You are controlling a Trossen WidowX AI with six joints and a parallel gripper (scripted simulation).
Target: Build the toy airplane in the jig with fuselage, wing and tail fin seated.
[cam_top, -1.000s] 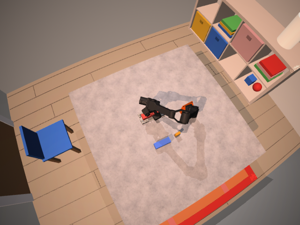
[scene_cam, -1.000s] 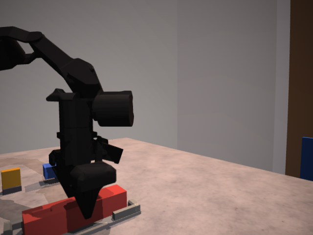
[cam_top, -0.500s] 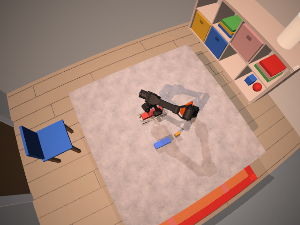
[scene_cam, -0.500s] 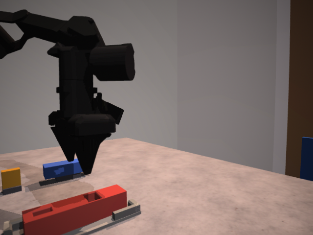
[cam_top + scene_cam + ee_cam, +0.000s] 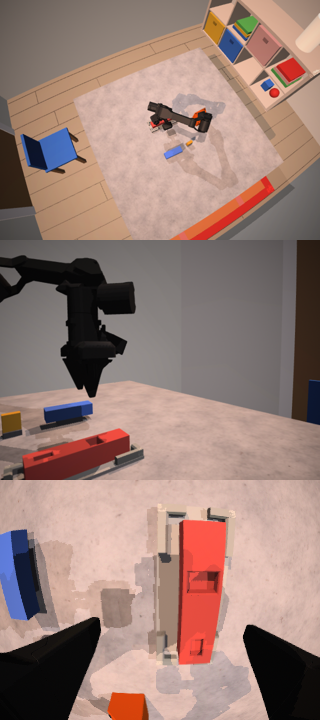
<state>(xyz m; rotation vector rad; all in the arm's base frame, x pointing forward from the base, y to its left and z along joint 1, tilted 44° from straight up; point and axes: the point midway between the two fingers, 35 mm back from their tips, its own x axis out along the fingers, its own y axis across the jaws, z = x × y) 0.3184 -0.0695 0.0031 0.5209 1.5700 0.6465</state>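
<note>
The red fuselage [image 5: 156, 124] [image 5: 77, 460] [image 5: 200, 616] lies lengthwise in the pale jig [image 5: 129, 457] [image 5: 162, 537], both top sockets empty. In the wrist view it is nearer the jig's right side, with a strip of jig bare on the left; I cannot tell whether it is fully down. My gripper [image 5: 161, 121] [image 5: 86, 392] [image 5: 175, 629] is open and empty above the fuselage, clear of it. The blue wing [image 5: 173, 152] [image 5: 63, 411] [image 5: 10, 575] rests on a dark support beside the jig. The yellow-orange tail fin [image 5: 189, 142] [image 5: 11, 421] stands upright on a dark support.
The arm's orange base [image 5: 197, 117] is beyond the jig's tail end. An orange shape [image 5: 127, 705] is cut off at the bottom of the wrist view. A blue chair [image 5: 58, 149] and a cube shelf [image 5: 248, 68] stand off the pale mat [image 5: 116, 167].
</note>
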